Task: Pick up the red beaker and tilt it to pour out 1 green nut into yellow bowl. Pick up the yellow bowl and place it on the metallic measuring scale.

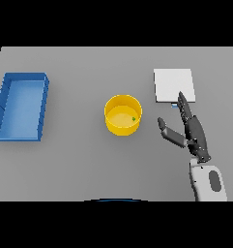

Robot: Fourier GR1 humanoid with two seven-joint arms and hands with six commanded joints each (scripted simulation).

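The right hand is hovering to the right of the yellow bowl, fingers stretched straight and thumb spread wide toward the bowl, holding nothing. Its fingertips are covering part of the near edge of the metallic measuring scale, just right of a small bluish patch there (too small to make out). The bowl is sitting upright, round and smooth-walled, left of and nearer than the flat, square, pale scale. A tiny green nut is lying inside the bowl near its right wall. A blue rectangular tray is sitting far left of the bowl.
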